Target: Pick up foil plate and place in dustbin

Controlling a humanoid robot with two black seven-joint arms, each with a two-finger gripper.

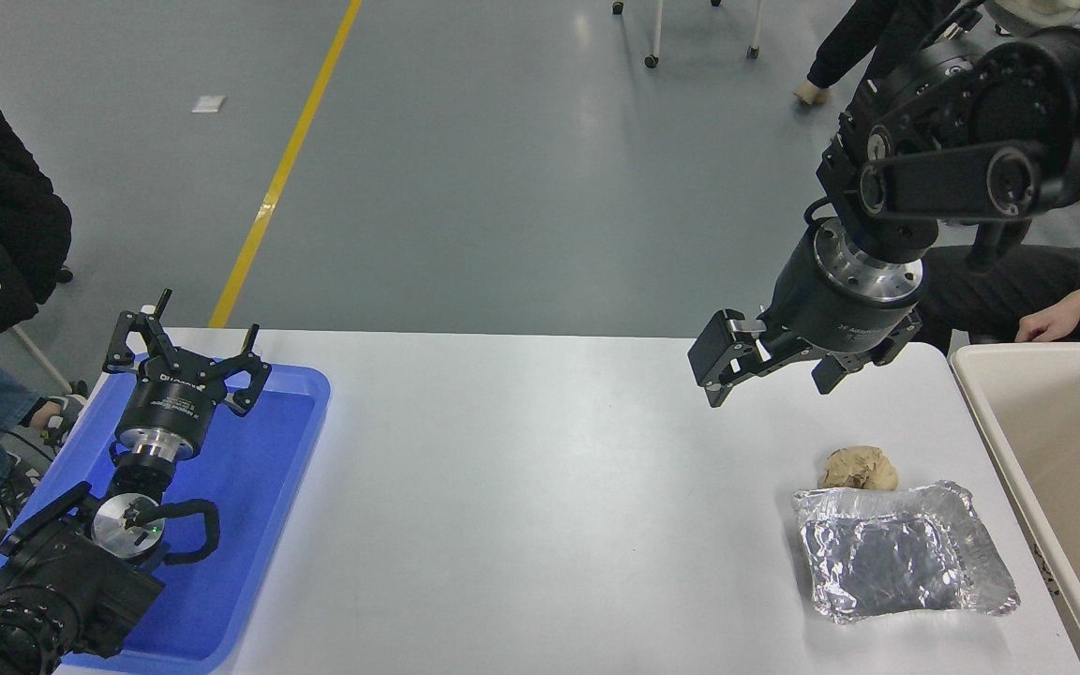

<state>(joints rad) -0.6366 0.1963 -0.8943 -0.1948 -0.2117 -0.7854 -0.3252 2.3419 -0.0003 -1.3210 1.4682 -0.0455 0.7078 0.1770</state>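
Observation:
The foil plate point(896, 551) lies flat on the white table point(540, 487) near its front right, crinkled and silver. The cream-beige dustbin point(1046, 441) stands just right of the table, its rim close to the plate. My right gripper point(770, 375) hangs open and empty in the air above the table's far right part, well behind and above the plate. My left gripper point(186, 342) is open and parked over the blue tray at the lower left.
A crumpled tan paper ball point(860, 468) lies touching the plate's far edge. A flat blue tray point(259, 487) sits at the table's left. A person's hand point(1051, 323) rests beyond the dustbin at the right. A dark jacket hangs at the far left.

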